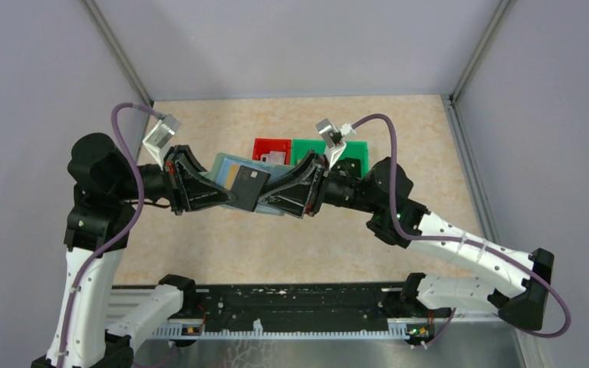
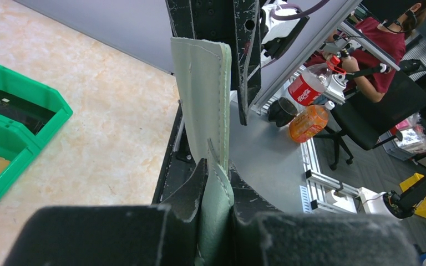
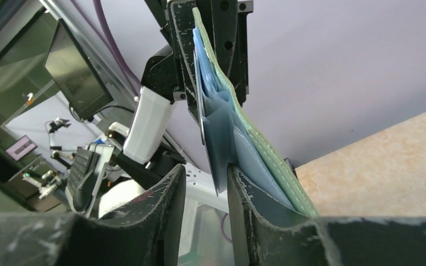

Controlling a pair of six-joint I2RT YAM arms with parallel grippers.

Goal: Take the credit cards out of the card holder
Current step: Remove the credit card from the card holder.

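The card holder (image 1: pixel 224 165) is up in the air over the table (image 1: pixel 399 138), between my two grippers. It is flat and soft. The outside is pale grey-green with a line of stitches along the edge, and the inside is smooth and pale blue. A dark grey card (image 1: pixel 250 184) pokes out of it, a thin, stiff, flat rectangle.

My left gripper (image 2: pixel 216 180) is squeezed tight on one edge of the card holder. The soft stuff is pinched between its black, scratched fingers (image 2: pixel 191 188).

My right gripper (image 3: pixel 206 180) is partly open. A thin blue-grey sheet (image 3: pixel 211 138) hangs in the gap between its fingers. I cannot tell if it is a card or a pocket. The card holder leans on one finger.

Behind, a red bin (image 1: pixel 270 149) and green bins (image 1: pixel 351 153) sit side by side on the speckled beige table.
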